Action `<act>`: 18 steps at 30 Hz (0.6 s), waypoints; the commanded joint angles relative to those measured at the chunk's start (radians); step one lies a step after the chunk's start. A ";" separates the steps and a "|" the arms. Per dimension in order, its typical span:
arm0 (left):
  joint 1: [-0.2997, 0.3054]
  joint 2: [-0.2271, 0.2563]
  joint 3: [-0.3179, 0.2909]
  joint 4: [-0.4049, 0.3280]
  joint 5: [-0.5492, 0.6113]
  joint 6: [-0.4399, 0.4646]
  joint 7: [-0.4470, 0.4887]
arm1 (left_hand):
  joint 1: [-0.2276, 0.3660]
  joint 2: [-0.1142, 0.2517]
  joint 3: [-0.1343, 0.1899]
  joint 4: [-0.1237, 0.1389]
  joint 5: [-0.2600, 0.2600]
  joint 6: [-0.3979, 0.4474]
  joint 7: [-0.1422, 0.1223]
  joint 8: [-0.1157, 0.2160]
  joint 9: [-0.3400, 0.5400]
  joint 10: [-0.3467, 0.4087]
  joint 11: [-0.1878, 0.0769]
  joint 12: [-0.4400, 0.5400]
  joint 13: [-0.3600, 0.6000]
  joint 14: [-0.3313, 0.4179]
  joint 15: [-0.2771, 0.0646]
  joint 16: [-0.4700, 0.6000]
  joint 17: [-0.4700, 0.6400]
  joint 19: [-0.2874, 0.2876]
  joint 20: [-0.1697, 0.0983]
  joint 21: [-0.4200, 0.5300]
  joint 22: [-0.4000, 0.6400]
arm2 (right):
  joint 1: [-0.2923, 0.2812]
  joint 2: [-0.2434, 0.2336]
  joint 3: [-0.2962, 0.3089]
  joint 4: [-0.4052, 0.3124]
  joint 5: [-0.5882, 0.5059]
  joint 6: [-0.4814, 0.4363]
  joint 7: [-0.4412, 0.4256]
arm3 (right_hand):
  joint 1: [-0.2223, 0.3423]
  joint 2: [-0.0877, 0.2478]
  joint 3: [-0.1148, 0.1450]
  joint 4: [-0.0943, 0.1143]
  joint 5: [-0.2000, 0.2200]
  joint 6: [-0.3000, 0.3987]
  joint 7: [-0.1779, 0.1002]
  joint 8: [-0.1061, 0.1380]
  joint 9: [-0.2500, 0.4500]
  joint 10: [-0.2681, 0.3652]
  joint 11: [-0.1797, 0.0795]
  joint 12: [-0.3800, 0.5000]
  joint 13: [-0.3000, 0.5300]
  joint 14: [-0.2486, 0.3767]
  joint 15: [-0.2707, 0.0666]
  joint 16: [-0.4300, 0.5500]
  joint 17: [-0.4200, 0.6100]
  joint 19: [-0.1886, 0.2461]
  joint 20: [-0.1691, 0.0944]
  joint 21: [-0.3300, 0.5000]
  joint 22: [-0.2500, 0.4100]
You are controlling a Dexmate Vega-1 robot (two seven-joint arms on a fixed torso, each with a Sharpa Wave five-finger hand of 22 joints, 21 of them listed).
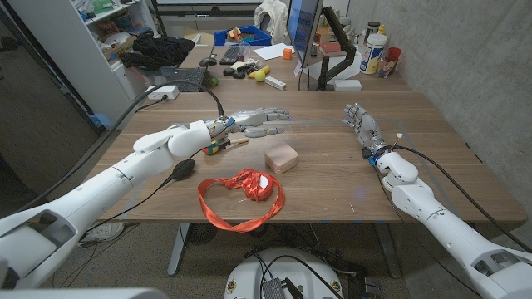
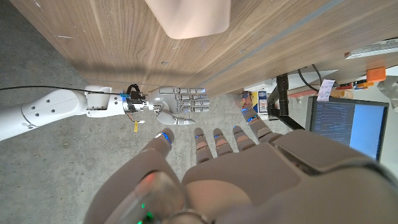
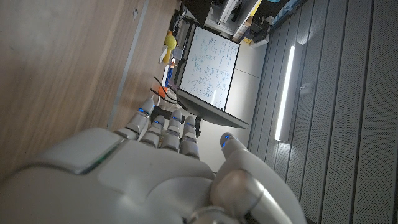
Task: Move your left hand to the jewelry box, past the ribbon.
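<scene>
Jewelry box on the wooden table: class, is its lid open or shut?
Shut. In the head view the pink jewelry box sits as one closed block, lid down, nothing of its inside showing, beyond the red ribbon.

My wooden surface (image 1: 332, 178) carries the scene. Behind it stands a second desk, crowded: a monitor (image 1: 303, 25) on a black stand, a blue bin (image 1: 249, 36), a yellow fruit-like toy (image 1: 260, 75), a green ball (image 1: 212, 80), an orange cube (image 1: 287, 52) and a heap of black cloth (image 1: 162, 50). At my far right, white bottles (image 1: 374, 51) sit against the grey wall (image 1: 465, 58). A white shelf unit (image 1: 100, 33) stands at my far left.
</scene>
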 commanded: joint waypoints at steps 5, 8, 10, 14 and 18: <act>0.002 0.005 0.003 0.006 -0.005 -0.001 -0.009 | 0.008 0.001 0.000 -0.002 0.010 0.005 -0.003 0.000 0.003 0.007 -0.006 0.002 0.003 -0.001 -0.066 -0.001 0.002 0.005 -0.018 -0.007 0.002 | 0.007 0.005 -0.006 0.008 -0.005 -0.003 -0.001 | 0.008 0.035 -0.002 0.000 0.006 0.008 -0.004 0.008 0.002 0.005 0.004 0.007 0.004 0.002 0.008 -0.002 0.001 0.004 -0.001 -0.004 0.005; 0.001 0.005 0.004 0.007 -0.004 -0.001 -0.011 | 0.009 0.001 0.000 -0.002 0.011 0.005 -0.004 0.000 0.003 0.006 -0.006 0.002 0.003 -0.002 -0.067 -0.001 0.002 0.005 -0.018 -0.008 0.002 | 0.008 0.006 -0.006 0.009 -0.006 -0.003 -0.001 | 0.009 0.036 -0.001 0.000 0.006 0.007 -0.004 0.007 0.002 0.007 0.006 0.007 0.004 0.002 0.007 -0.002 0.001 0.004 -0.001 -0.005 0.005; 0.000 0.005 0.005 0.007 -0.003 -0.001 -0.012 | 0.009 0.001 0.000 -0.002 0.011 0.005 -0.004 0.000 0.003 0.006 -0.006 0.002 0.003 -0.001 -0.067 -0.001 0.002 0.005 -0.018 -0.008 0.002 | 0.008 0.006 -0.006 0.009 -0.006 -0.003 -0.001 | 0.009 0.036 -0.001 0.000 0.006 0.007 -0.004 0.008 0.002 0.007 0.006 0.007 0.004 0.002 0.008 -0.002 0.001 0.004 -0.001 -0.005 0.005; -0.001 0.005 0.007 0.009 -0.002 -0.001 -0.015 | 0.009 0.001 -0.001 -0.002 0.011 0.006 -0.004 0.000 0.003 0.006 -0.005 0.002 0.003 -0.002 -0.066 -0.001 0.002 0.006 -0.018 -0.008 0.002 | 0.007 0.005 -0.006 0.008 -0.006 -0.003 -0.003 | 0.009 0.036 -0.002 0.000 0.006 0.007 -0.003 0.007 0.002 0.005 0.005 0.007 0.004 0.002 0.007 -0.002 0.001 0.005 -0.001 -0.006 0.005; 0.000 0.005 0.008 0.010 -0.003 -0.001 -0.018 | 0.009 0.001 -0.001 -0.002 0.011 0.006 -0.003 0.000 0.003 0.006 -0.006 0.002 0.003 -0.002 -0.067 -0.001 0.002 0.006 -0.018 -0.009 0.002 | 0.006 0.004 -0.006 0.007 -0.006 -0.004 -0.004 | 0.009 0.036 -0.002 0.000 0.006 0.007 -0.003 0.007 0.002 0.005 0.006 0.007 0.004 0.002 0.008 -0.002 0.001 0.006 -0.001 -0.007 0.005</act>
